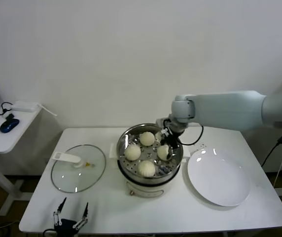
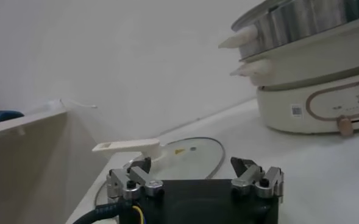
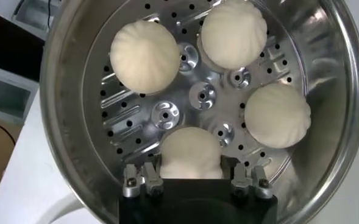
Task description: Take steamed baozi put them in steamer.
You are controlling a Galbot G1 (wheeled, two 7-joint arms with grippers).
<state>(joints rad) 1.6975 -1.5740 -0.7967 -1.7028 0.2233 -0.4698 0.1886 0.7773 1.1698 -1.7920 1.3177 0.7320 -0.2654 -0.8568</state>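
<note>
A domed glass lid [image 1: 78,168] with a white handle lies flat on the white table [image 1: 42,205], near the idle left gripper [image 1: 71,213], its fingers spread and empty. The shiny steel steamer [image 1: 123,148] holds four smooth cream baozi [image 1: 132,152] on its perforated floor. The right gripper [image 3: 191,176] straddles one bun; whether it grips, I cannot tell. A white plate [image 1: 219,177] sits rightmost.

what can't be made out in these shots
- Right gripper fingertips: the right wrist view's bottom edge and the baozi between the jaws hide whether the pads touch it.
- That same baozi in the head view: partly covered by the gripper.
- Steamer inside: the left wrist view sees only its outer wall.
- Left gripper body: cut off by the head view's bottom edge; fingers spread.
- Plate: nothing visible on it.
</note>
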